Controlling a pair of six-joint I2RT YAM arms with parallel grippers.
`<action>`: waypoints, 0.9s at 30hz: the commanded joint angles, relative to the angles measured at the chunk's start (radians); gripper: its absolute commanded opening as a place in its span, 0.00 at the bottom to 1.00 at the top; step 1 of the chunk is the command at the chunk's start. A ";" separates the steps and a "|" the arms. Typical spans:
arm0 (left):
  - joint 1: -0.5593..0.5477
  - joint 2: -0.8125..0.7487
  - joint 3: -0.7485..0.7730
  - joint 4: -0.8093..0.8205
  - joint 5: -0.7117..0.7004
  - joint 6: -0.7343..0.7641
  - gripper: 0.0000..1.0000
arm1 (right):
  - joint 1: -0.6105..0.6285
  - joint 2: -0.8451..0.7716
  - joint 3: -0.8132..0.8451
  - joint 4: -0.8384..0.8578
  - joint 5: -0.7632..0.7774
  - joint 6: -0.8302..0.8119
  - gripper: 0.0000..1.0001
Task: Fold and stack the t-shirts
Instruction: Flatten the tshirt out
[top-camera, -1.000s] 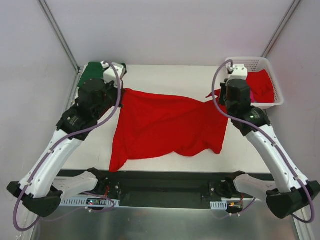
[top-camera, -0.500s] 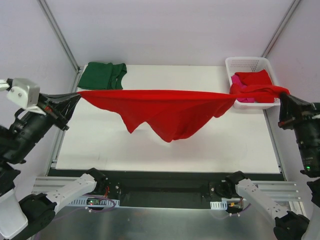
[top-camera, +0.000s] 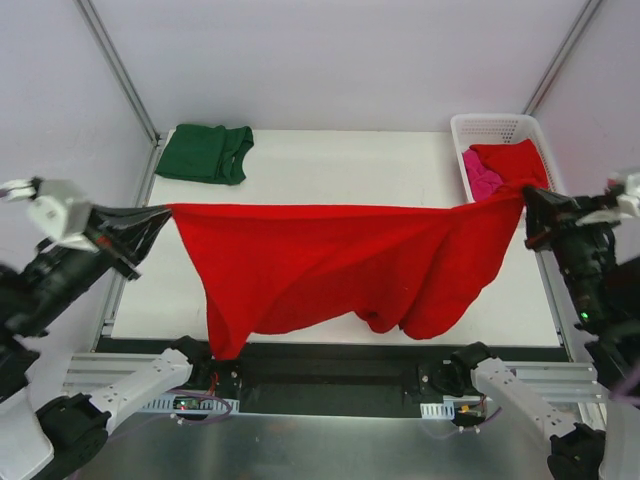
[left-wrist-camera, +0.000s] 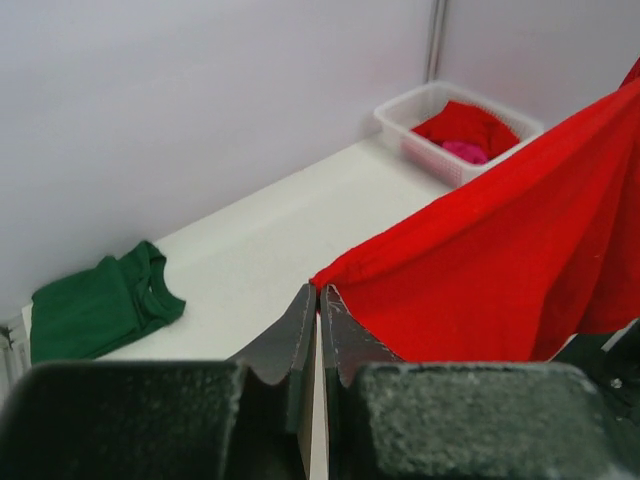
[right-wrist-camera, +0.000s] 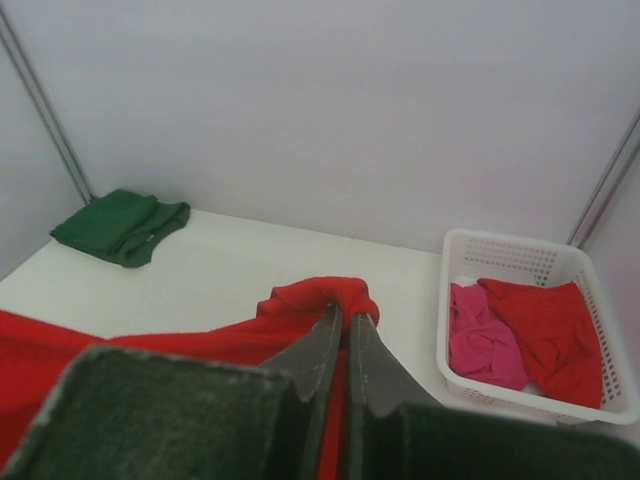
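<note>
A bright red t-shirt (top-camera: 330, 265) hangs stretched in the air between my two grippers, its lower edge drooping toward the table's front. My left gripper (top-camera: 160, 215) is shut on its left corner (left-wrist-camera: 335, 275). My right gripper (top-camera: 527, 197) is shut on its bunched right corner (right-wrist-camera: 330, 295). A folded dark green t-shirt (top-camera: 205, 153) lies at the table's back left; it also shows in the left wrist view (left-wrist-camera: 95, 305) and the right wrist view (right-wrist-camera: 120, 227). Another red t-shirt (top-camera: 515, 160) and a pink one (top-camera: 482, 178) lie in the basket.
A white lattice basket (top-camera: 480, 125) stands at the back right corner, also in the right wrist view (right-wrist-camera: 500, 250) and the left wrist view (left-wrist-camera: 400, 105). The white table (top-camera: 350, 165) has side walls with metal posts (top-camera: 115, 65) close by.
Both arms lifted the red t-shirt off the table and pulled apart. In the last half second the stretched shirt came toward the front, and its body now hangs wider and lower.
</note>
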 joint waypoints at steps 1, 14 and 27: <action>0.002 0.118 -0.192 0.221 -0.090 0.080 0.00 | -0.002 0.146 -0.121 0.192 0.113 -0.040 0.01; 0.000 0.208 -0.024 0.234 -0.005 0.104 0.00 | -0.002 0.207 0.128 0.115 0.044 -0.109 0.01; 0.002 0.083 0.065 0.146 -0.048 0.091 0.00 | -0.002 0.114 0.404 -0.049 -0.037 -0.094 0.01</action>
